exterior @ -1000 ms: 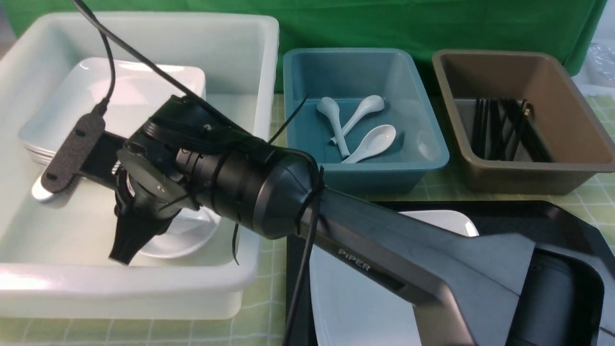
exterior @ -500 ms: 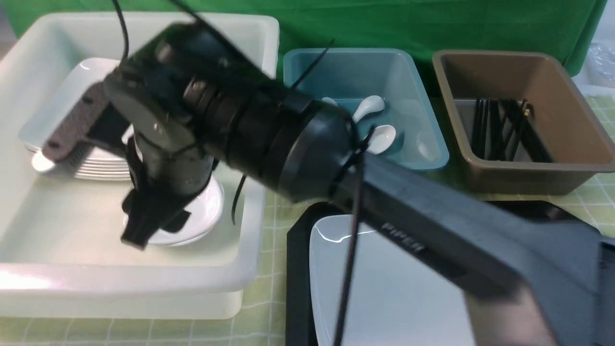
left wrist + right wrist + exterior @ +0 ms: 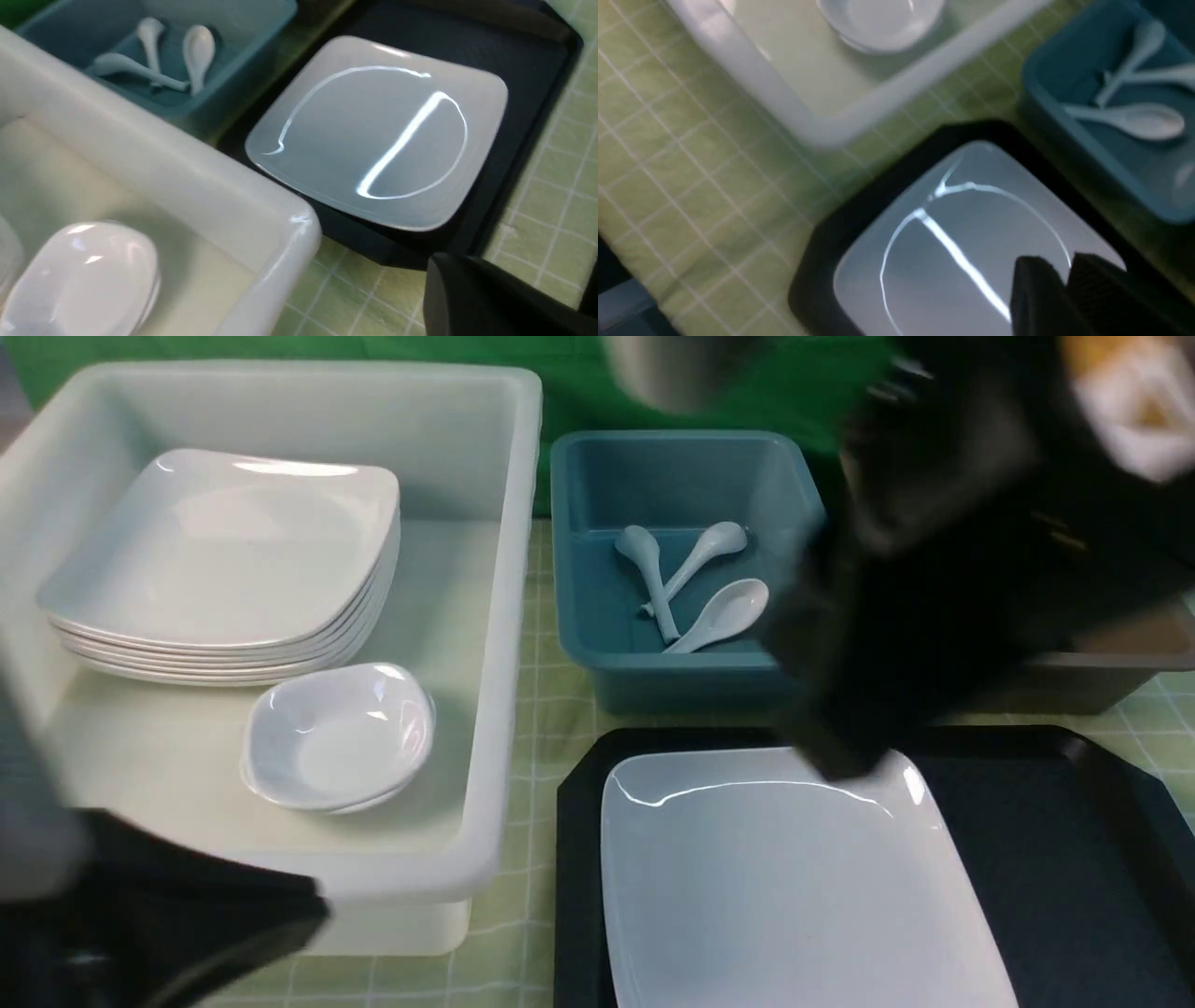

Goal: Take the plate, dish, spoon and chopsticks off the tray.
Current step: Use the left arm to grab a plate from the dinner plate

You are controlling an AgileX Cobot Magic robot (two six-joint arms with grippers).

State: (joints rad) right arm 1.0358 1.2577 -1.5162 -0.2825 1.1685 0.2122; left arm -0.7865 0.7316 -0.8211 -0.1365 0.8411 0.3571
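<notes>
The large white plate (image 3: 784,887) lies on the left half of the black tray (image 3: 1046,840). My right gripper (image 3: 840,756), blurred by motion, hangs over the plate's far edge. In the right wrist view its fingers (image 3: 1036,289) stand nearly together above the plate (image 3: 952,252) with nothing between them. A small white dish (image 3: 336,737) rests on another inside the white tub (image 3: 504,616). Three white spoons (image 3: 719,611) lie in the teal bin (image 3: 579,644). The chopsticks are hidden behind the right arm. My left gripper (image 3: 472,298) shows as one dark mass, shut and empty, by the near edge of the white tub.
A stack of several white plates (image 3: 224,551) fills the tub's far left. The brown bin (image 3: 1102,672) is mostly covered by the right arm. The blurred left arm (image 3: 159,924) fills the near left corner in front of the tub. A green checked cloth covers the table.
My right arm has swung out of the white tub and rightward to above the plate's far edge, leaving the small dish in the tub. The left arm has come into view at the near left.
</notes>
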